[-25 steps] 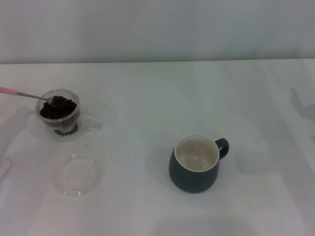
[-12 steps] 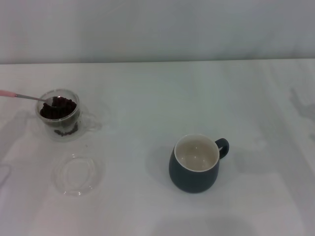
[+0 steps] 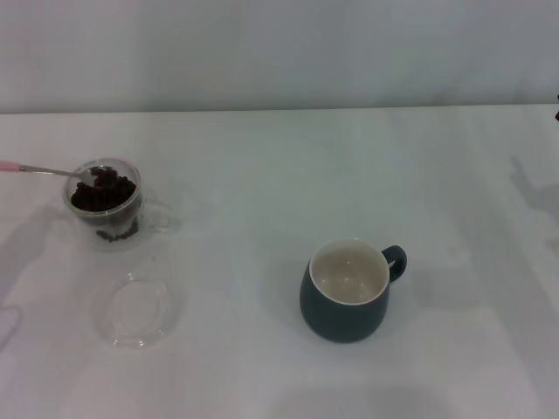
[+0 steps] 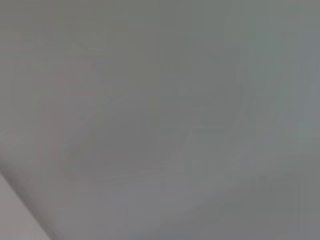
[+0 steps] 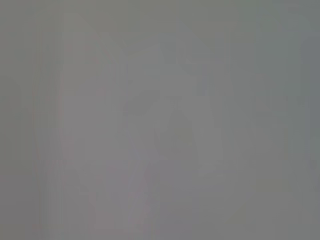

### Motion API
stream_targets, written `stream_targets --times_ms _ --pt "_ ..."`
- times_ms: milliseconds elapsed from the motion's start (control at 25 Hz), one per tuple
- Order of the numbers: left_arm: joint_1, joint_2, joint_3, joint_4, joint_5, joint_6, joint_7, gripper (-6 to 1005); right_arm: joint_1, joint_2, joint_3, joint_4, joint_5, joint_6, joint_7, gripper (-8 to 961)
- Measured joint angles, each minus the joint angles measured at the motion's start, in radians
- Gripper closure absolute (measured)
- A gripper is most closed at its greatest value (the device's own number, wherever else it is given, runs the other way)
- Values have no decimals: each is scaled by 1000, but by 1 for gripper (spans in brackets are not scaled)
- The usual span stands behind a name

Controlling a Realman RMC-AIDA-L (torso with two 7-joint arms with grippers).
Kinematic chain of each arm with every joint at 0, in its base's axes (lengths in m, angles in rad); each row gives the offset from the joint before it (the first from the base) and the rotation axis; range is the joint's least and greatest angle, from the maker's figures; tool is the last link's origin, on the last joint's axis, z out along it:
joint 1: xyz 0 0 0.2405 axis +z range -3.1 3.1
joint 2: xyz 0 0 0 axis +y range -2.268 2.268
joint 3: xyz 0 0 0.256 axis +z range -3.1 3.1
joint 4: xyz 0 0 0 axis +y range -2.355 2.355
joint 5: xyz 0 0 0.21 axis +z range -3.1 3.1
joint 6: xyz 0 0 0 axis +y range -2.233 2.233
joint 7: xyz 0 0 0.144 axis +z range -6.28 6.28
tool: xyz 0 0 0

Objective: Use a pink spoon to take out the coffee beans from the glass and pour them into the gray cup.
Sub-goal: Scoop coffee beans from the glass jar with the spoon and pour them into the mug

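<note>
The glass (image 3: 105, 220) stands at the left of the table in the head view, filled with dark coffee beans (image 3: 105, 192). The pink spoon (image 3: 51, 169) reaches in from the left edge, almost level. Its pink handle end is at the frame edge and its silver bowl sits at the glass's near-left rim among the top beans. The gray cup (image 3: 342, 316) stands right of centre, handle to the right, and its off-white inside looks empty. Only a dark tip of the right gripper shows, at the right edge of the head view. Whatever holds the spoon is beyond the left edge. Both wrist views show only blank grey.
A flat clear glass dish (image 3: 138, 310) lies in front of the glass. The white table (image 3: 279, 175) runs back to a pale wall. A small dark tip (image 3: 556, 99) shows at the right edge.
The spoon has drawn slightly to the left, so less of the pink handle shows, and its bowl has shifted toward the glass's left rim. A dark tip has appeared at the right edge.
</note>
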Motion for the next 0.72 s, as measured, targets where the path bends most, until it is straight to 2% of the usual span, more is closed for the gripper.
stream_targets --times_ms 200,720 --pt "-6 -8 8 0 8 45 -29 863 0 1 -2 1 -4 0 1 77" --pt "-40 -47 10 -17 18 76 -94 862 1 2 -4 6 -7 -2 -1 77"
